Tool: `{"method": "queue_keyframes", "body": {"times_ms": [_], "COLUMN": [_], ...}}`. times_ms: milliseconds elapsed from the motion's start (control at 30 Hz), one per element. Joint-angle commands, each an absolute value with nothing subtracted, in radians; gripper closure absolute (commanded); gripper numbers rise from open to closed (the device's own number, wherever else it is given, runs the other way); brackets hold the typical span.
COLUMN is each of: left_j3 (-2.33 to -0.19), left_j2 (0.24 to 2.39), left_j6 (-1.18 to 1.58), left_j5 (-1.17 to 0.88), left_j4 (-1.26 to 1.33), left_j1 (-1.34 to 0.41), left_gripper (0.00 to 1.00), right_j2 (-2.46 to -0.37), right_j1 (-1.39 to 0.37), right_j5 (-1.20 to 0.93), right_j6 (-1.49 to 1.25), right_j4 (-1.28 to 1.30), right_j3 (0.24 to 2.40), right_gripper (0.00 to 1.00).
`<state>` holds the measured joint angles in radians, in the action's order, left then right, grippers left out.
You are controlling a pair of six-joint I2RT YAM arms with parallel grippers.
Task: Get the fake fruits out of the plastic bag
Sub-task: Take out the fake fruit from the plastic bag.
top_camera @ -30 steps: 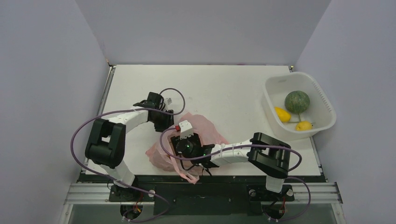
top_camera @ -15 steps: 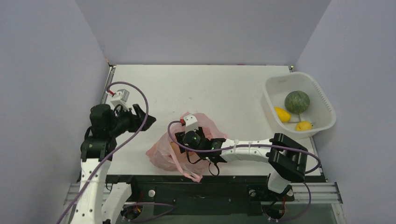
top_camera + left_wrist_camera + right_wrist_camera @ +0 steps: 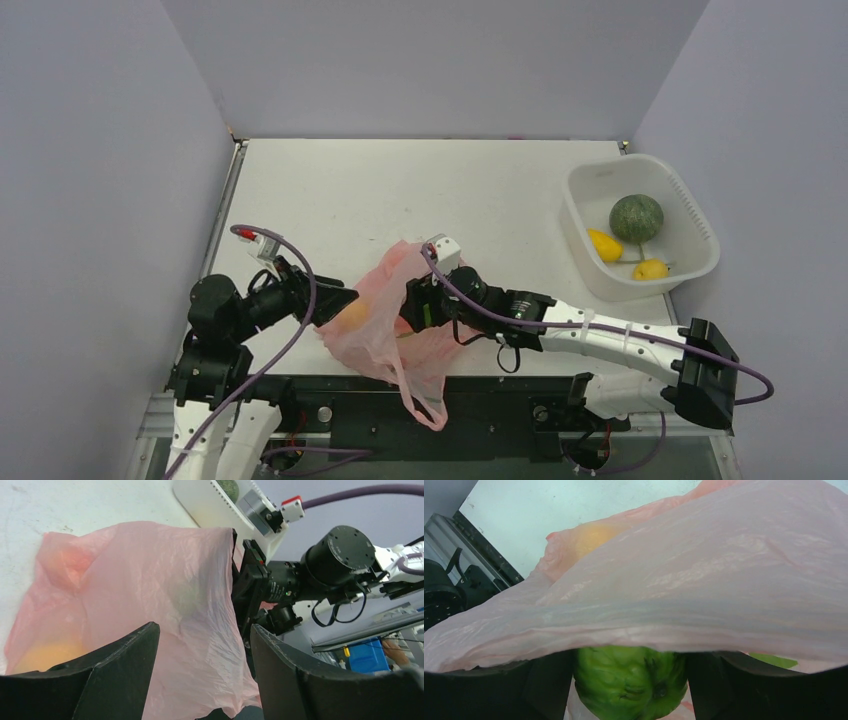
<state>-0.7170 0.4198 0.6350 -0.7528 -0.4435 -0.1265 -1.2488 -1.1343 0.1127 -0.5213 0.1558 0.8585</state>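
Pink crinkly plastic bag [image 3: 385,335] sits at the near edge of the table [image 3: 330,190] when seen from above, slumped between my two arms, and part of it dangles past the front edge. My left gripper [image 3: 338,300] is just beside the bag's left side and my right gripper [image 3: 415,305] is poked into it from the right. An orange-yellow fruit [image 3: 352,315] glows through the film next to the left gripper. Way over at the far right, well apart from all this, the white tub [image 3: 600,195] holds a round green melon [image 3: 636,217], a yellow lemon [image 3: 603,243] and a second lemon [image 3: 651,268]. From my left wrist, my left fingers [image 3: 125,670] are spread wide with nothing pinched. The bag hangs right in front of the gap, with a warm yellow blur low on its left, and my right arm's black wrist is behind its right edge. From my right wrist, the film drapes across the top. Under it a wrinkly green fruit [image 3: 631,690] sits squarely between my right fingers [image 3: 549,685], touching both, so that hand is clamped on it. A sliver of something green peeks out at the right, but I can't tell what it is.
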Motion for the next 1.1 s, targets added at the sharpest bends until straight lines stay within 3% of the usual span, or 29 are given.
{"method": "queue_keyframes", "body": {"times_ms": [0,167,267,400,467,533,600,633,733,1067], "left_j3": [-0.744,-0.789,-0.845,-0.902,-0.917,-0.936,-0.950,-0.951,-0.951,-0.906], "left_j2": [0.463,0.568,0.688,0.800,0.843,0.877,0.893,0.896,0.891,0.882], "left_j6": [0.620,0.549,0.488,0.443,0.433,0.423,0.412,0.394,0.347,0.068], "left_j5": [-0.743,-0.559,-0.250,0.046,0.116,0.183,0.252,0.292,0.344,0.219], "left_j4": [-0.407,-0.464,-0.513,-0.561,-0.590,-0.631,-0.669,-0.672,-0.660,-0.493], "left_j1": [-0.194,-0.471,-0.782,-1.007,-1.023,-1.025,-1.024,-1.023,-1.017,-0.915], "left_gripper": [0.35,0.35,0.35,0.35,0.37,0.48,0.69,0.73,0.99,1.00], "right_j2": [-1.184,-1.179,-1.159,-1.126,-1.111,-1.085,-1.046,-1.017,-0.952,-0.784], "right_j1": [-1.102,-1.091,-1.090,-1.085,-1.084,-1.084,-1.085,-1.085,-1.085,-1.076], "right_j5": [0.031,0.028,0.033,0.049,0.056,0.071,0.100,0.128,0.187,0.397], "right_j6": [-0.547,-0.552,-0.560,-0.566,-0.566,-0.567,-0.562,-0.557,-0.545,-0.516], "right_j4": [0.162,0.183,0.203,0.227,0.256,0.292,0.343,0.388,0.484,0.705], "right_j3": [0.836,0.847,0.851,0.839,0.841,0.840,0.839,0.844,0.883,1.108], "right_gripper": [1.00,1.00,1.00,1.00,1.00,1.00,1.00,1.00,1.00,1.00]}}
